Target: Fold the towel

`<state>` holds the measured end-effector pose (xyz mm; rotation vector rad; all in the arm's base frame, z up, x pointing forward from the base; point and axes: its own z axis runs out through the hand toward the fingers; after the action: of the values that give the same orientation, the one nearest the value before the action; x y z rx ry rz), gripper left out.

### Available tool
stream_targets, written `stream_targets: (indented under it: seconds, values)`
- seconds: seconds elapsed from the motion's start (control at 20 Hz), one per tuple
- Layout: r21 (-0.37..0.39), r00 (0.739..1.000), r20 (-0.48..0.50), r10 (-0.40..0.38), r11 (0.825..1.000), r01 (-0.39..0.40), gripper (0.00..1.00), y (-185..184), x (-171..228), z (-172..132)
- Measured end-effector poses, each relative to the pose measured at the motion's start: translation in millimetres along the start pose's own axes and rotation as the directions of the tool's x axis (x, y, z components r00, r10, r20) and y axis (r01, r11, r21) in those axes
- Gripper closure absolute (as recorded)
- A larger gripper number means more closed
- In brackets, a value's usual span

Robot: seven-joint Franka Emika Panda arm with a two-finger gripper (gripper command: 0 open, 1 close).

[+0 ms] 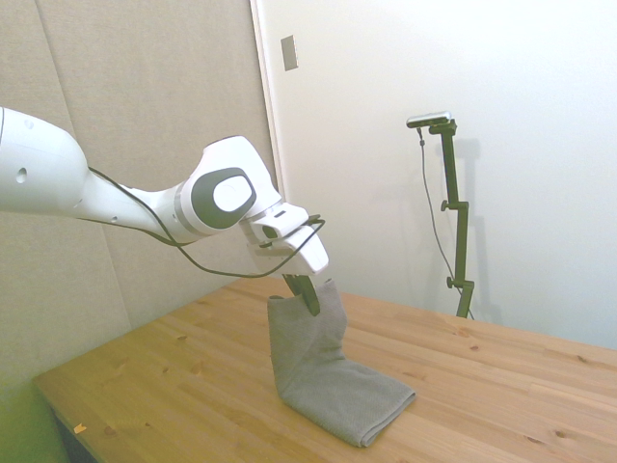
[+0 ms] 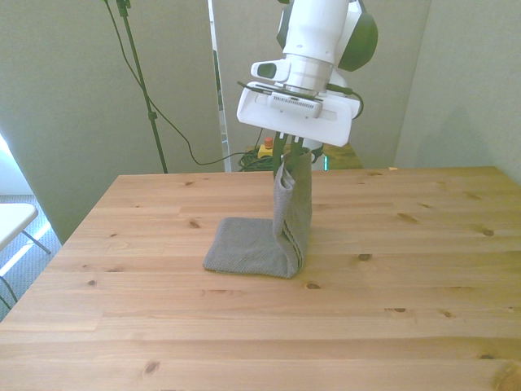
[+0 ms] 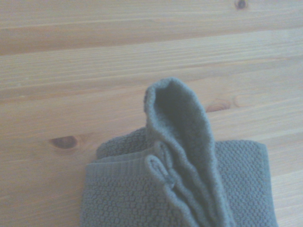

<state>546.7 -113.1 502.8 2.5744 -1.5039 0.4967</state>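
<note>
While the hand [image 1: 310, 300] pinches the towel [image 1: 323, 376] upright, its rest lies on the wooden table [image 1: 501, 386].

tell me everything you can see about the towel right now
The towel is plain grey cloth with a bumpy woven texture, thick and layered, with stitched hems showing in the wrist view. It forms an L: one end lies flat on the wooden table, the other end stands nearly upright, pinched at its top edge by the hand. Only the hand and the table touch it.
</note>
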Motion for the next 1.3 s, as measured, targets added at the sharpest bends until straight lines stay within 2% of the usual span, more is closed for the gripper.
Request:
stream_targets:
  seconds: [0.15,0.4,0.75,0.8,0.85,0.9,0.95,1.15,1.3]
  values:
    - [-0.012,1.0,0.003,0.021,1.0,-0.021,1.0,8.7,12.9,7.7]
    - [0.009,0.998,0.007,0.056,0.998,-0.056,1.0,23.3,37.4,2.1]
    - [0.001,0.995,0.004,0.096,0.995,-0.096,1.0,44.7,52.6,11.4]
    - [0.003,0.994,0.006,0.106,0.994,-0.106,0.0,48.8,55.7,14.5]
    - [0.008,0.993,0.015,0.119,0.993,-0.119,1.0,53.2,58.8,18.1]
    - [0.012,0.992,0.023,0.127,0.992,-0.127,1.0,58.4,63.0,22.2]
    - [0.008,0.99,0.03,0.134,0.991,-0.135,0.0,64.3,67.8,27.2]
    - [-0.027,0.984,0.062,0.168,0.986,-0.167,0.0,88.9,85.5,57.8]
    - [-0.039,0.983,0.062,0.174,0.984,-0.172,0.0,91.5,92.1,72.5]
